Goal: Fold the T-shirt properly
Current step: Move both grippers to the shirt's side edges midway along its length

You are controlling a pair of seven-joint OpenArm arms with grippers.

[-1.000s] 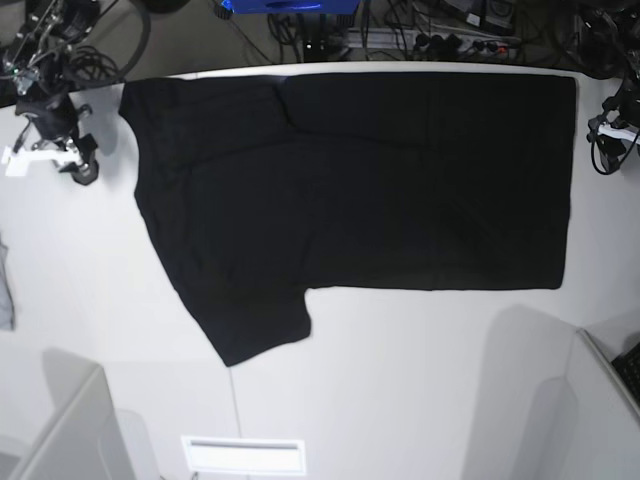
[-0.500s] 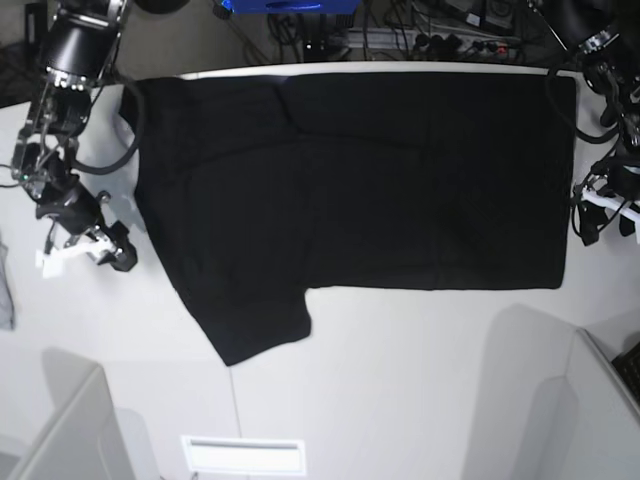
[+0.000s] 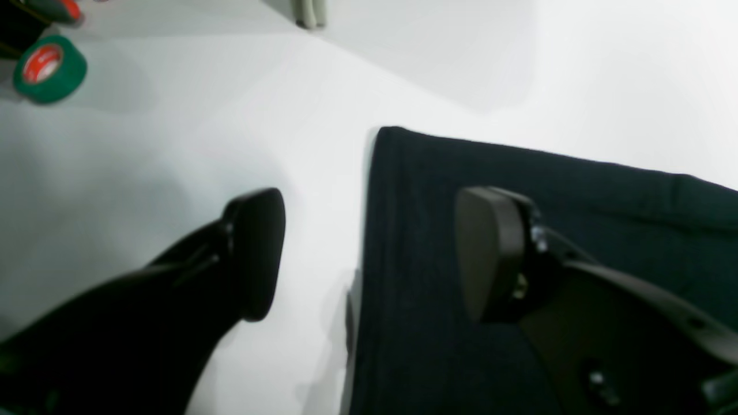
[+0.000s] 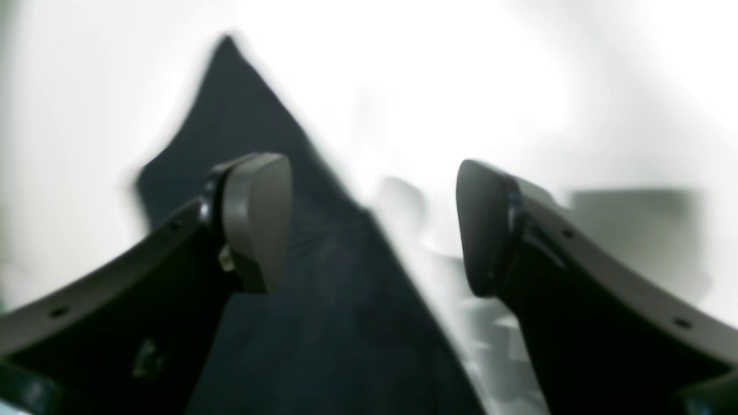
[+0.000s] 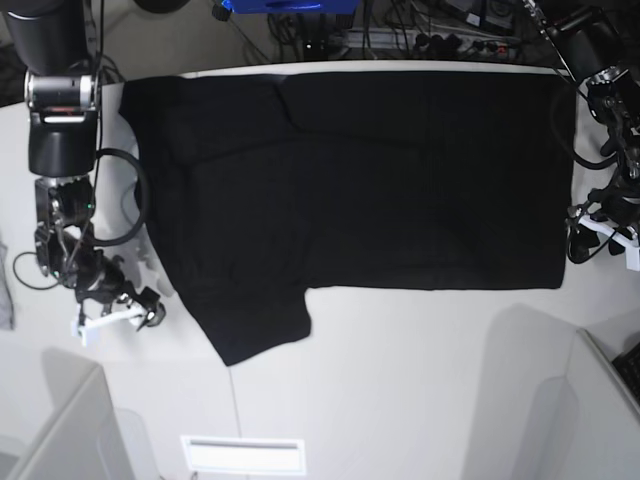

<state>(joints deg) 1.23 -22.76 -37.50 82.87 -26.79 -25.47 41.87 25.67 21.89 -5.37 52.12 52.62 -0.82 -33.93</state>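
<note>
The black T-shirt (image 5: 380,180) lies flat, plain side up, across the white table (image 5: 400,370), with one sleeve (image 5: 255,325) pointing toward the front. My left gripper (image 5: 592,240) hovers open at the shirt's lower right corner. In the left wrist view that corner's edge (image 3: 415,323) runs between the spread fingers of the left gripper (image 3: 372,253), nothing gripped. My right gripper (image 5: 125,312) stands open just left of the sleeve. In the blurred right wrist view the dark cloth (image 4: 334,323) lies under the right gripper (image 4: 372,225), beneath its left finger (image 4: 259,219) and the gap.
A green tape roll (image 3: 49,68) lies on the table beyond the left gripper. A grey cloth scrap (image 5: 5,290) shows at the left edge. Cables (image 5: 440,30) crowd the back. Grey partitions (image 5: 70,430) stand at the front corners, with a white slot (image 5: 243,455) between.
Both arms have come forward along the shirt's sides, the right one to the sleeve, the left one to the lower right corner. The right gripper's jaws have spread wider.
</note>
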